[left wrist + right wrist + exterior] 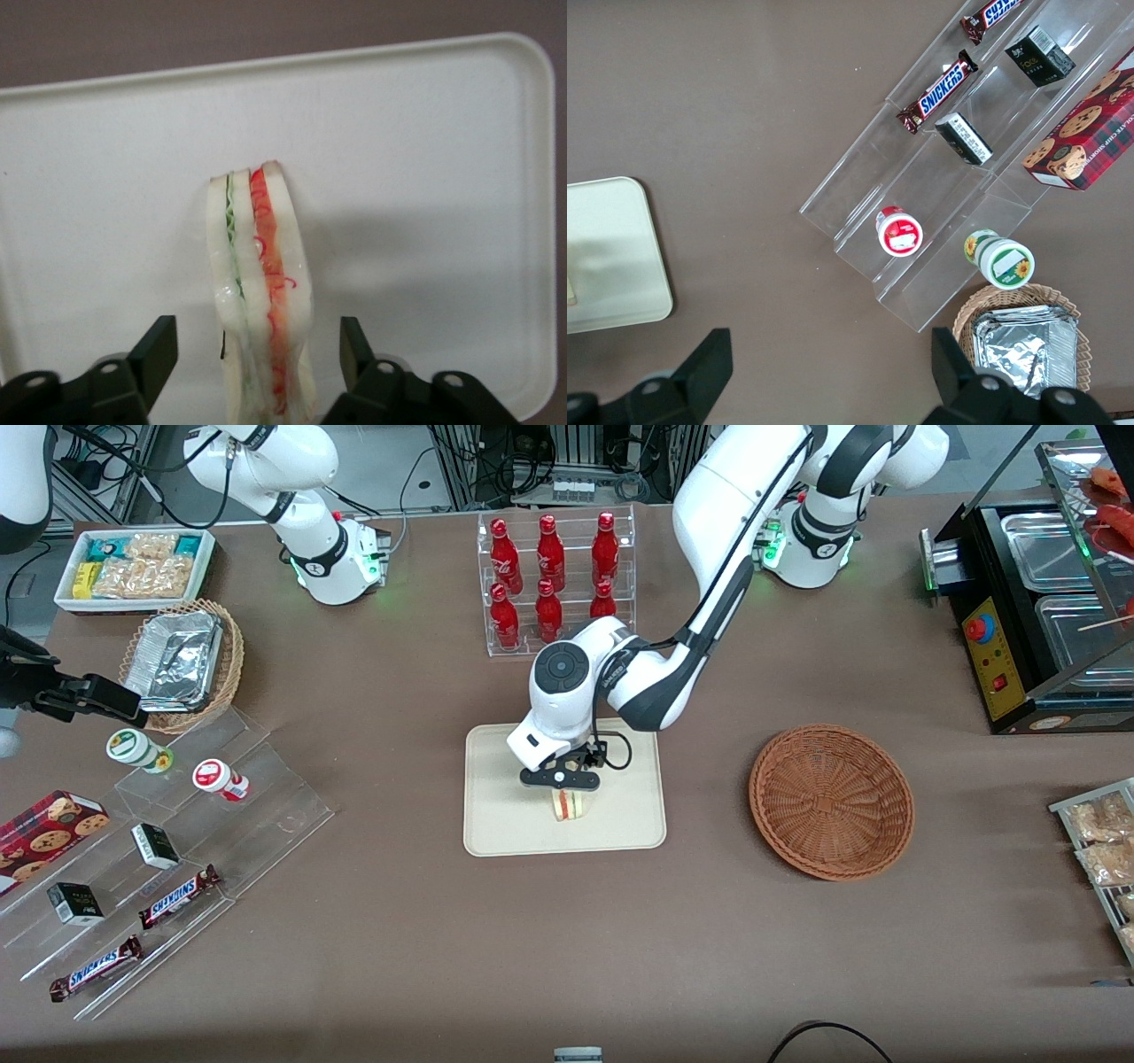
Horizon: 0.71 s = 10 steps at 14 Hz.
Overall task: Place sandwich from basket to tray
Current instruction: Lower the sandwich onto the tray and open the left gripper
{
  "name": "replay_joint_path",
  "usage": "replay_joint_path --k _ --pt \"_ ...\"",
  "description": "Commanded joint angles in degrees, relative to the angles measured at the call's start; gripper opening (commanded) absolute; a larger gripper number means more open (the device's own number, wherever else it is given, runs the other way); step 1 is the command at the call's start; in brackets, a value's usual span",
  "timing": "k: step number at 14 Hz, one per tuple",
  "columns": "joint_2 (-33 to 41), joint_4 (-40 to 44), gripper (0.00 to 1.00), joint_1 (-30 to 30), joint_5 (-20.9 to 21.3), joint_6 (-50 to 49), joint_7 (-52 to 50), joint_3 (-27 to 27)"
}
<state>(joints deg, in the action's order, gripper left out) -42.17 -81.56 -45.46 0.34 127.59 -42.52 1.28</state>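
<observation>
The sandwich (571, 804) stands on its edge on the cream tray (496, 824), near the tray's middle. In the left wrist view the sandwich (261, 283) shows white bread with green and orange-red layers, resting on the tray (425, 159). My left gripper (565, 783) hangs just above it. The gripper (257, 350) is open, one black finger on each side of the sandwich with a clear gap between each finger and the bread. The reddish-brown basket (831, 802) lies beside the tray toward the working arm's end, with nothing in it.
A clear rack of red bottles (554, 580) stands farther from the camera than the tray. Toward the parked arm's end are a tan wicker basket with foil containers (182, 664), a white snack box (133, 567) and an acrylic stepped stand (159, 850). A black machine (1045, 602) sits at the working arm's end.
</observation>
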Motion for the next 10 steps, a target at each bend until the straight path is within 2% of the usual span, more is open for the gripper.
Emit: replay_joint_path --k 1,7,10 --pt "5.4 -0.3 1.00 1.8 -0.7 -3.6 -0.5 -0.5" --pt "18.5 -0.5 1.00 12.0 -2.8 -19.4 0.2 -0.5" --pt "22.8 -0.5 1.00 18.5 -3.1 -27.7 6.5 -0.5"
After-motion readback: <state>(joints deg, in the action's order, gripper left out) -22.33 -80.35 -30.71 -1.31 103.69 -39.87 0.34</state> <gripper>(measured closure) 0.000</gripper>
